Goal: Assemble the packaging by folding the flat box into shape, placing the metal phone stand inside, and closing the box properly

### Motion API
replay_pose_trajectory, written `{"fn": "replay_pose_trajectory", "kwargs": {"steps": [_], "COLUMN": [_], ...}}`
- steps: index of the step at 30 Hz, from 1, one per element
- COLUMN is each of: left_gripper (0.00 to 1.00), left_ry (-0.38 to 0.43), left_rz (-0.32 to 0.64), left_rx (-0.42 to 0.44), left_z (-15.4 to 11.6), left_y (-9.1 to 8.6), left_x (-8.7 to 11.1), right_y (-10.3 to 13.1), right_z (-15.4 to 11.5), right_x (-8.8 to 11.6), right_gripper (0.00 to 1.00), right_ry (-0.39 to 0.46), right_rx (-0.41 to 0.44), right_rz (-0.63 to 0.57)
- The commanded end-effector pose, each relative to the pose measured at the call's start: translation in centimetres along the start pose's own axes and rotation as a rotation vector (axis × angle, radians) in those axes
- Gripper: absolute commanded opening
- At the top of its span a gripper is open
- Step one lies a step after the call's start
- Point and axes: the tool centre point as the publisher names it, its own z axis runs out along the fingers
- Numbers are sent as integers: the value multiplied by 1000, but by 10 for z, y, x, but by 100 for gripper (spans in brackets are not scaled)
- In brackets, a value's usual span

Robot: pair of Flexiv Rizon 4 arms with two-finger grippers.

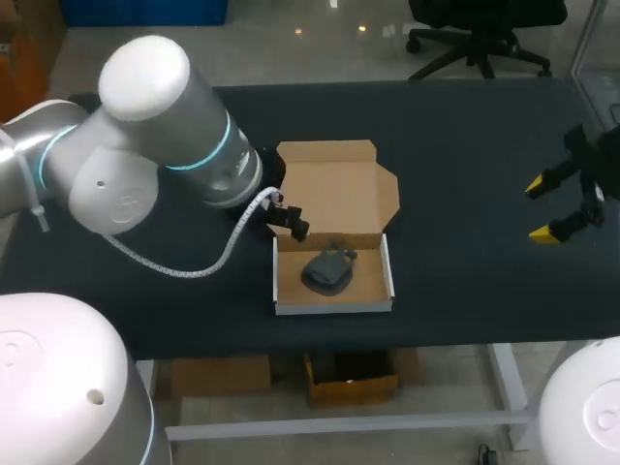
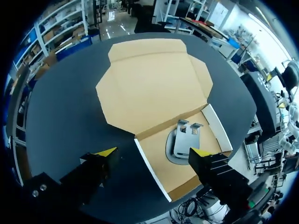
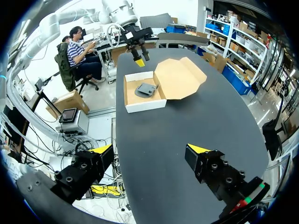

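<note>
box (image 1: 334,197) open, lid flat | stand (image 1: 327,271) inside | left end effector (image 2: 153,152) spread over box edge | right end effector (image 3: 149,149) spread, well apart

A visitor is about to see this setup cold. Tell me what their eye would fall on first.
The open cardboard box in the middle of the dark table, its lid laid flat, with the grey metal phone stand lying in its tray. Next, the left gripper hovering open over the tray's left rear corner, and the right gripper, open, far off over the table's right side.
</note>
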Motion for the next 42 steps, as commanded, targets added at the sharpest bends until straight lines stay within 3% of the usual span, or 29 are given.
{"fn": "replay_pose_trajectory", "kwargs": {"steps": [1,13,27,42], "left_gripper": [100,100,100,100], "left_ry": [143,242,468,685], "left_rz": [25,108,147,242], "left_rx": [5,30,68,84], "left_z": [-5,1,26,48], "left_y": [-5,-33,-58,-70], "left_x": [-20,-59,-113,-94], "right_y": [0,0,0,0], "right_z": [-1,-1,-1,-1], "right_x": [1,1,1,1], "right_gripper": [100,100,100,100], "right_ry": [-1,-1,-1,-1], "right_rx": [-2,-2,-2,-2], "right_rz": [-1,-1,-1,-1]}}
